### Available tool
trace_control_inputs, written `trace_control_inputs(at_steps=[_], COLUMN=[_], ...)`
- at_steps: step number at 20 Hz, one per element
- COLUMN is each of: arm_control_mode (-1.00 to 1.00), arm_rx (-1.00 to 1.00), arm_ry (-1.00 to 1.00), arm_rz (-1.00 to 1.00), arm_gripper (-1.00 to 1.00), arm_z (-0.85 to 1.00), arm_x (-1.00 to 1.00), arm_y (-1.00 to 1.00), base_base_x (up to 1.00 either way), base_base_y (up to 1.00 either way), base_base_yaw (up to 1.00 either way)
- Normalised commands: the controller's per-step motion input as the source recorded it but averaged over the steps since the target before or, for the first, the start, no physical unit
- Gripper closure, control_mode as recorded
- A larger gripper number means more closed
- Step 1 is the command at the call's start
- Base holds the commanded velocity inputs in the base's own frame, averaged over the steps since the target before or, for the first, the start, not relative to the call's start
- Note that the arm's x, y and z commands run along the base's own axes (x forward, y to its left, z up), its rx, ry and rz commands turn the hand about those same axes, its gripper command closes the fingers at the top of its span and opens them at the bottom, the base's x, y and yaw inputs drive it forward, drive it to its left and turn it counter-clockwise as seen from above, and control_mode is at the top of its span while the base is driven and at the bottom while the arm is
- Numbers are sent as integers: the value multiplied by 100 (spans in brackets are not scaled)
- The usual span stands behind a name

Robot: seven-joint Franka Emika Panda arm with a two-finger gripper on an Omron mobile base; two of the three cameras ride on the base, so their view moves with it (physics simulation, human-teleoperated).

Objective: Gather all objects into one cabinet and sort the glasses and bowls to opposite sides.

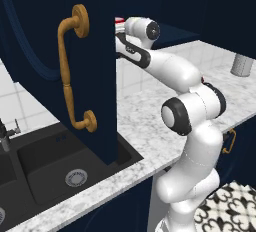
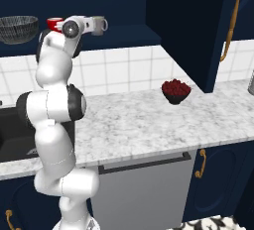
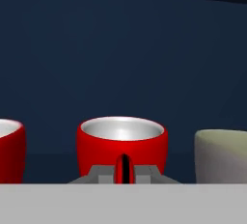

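Observation:
In the hand view a glossy red cup (image 3: 122, 143) stands straight ahead on the cabinet shelf, its handle pinched between my gripper's (image 3: 124, 172) shut fingers (image 3: 101, 174). Another red cup (image 3: 10, 148) stands to its left and the beige-grey mug (image 3: 222, 153) to its right. From the right base view the patterned bowl (image 2: 19, 28) sits at the shelf's left end, a red cup (image 2: 53, 23) beside my wrist, the mug (image 2: 99, 25) to the right. The navy cabinet door (image 1: 75, 51) hangs open, hiding my hand in the left base view.
The open door's brass handle (image 1: 70, 76) juts out near my forearm. A second open door (image 2: 198, 30) hangs over the counter. A dark bowl of red fruit (image 2: 175, 90) sits on the marble counter (image 2: 149, 120). A black sink (image 1: 60, 161) lies left, a grey canister (image 1: 243, 65) far right.

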Motion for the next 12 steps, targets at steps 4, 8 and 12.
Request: trace_control_inputs(at_steps=[4,8,12], arm_control_mode=[-100,-100,-100], arm_rx=[0,0,-4], arm_ry=[0,-3,-6], arm_rz=[0,0,0], arm_gripper=[100,100,-100], arm_z=[-9,-8,-9], arm_x=[29,3,0], arm_y=[22,19,32], base_base_x=[0,0,0], base_base_y=[0,0,0], base_base_yaw=[0,0,0])
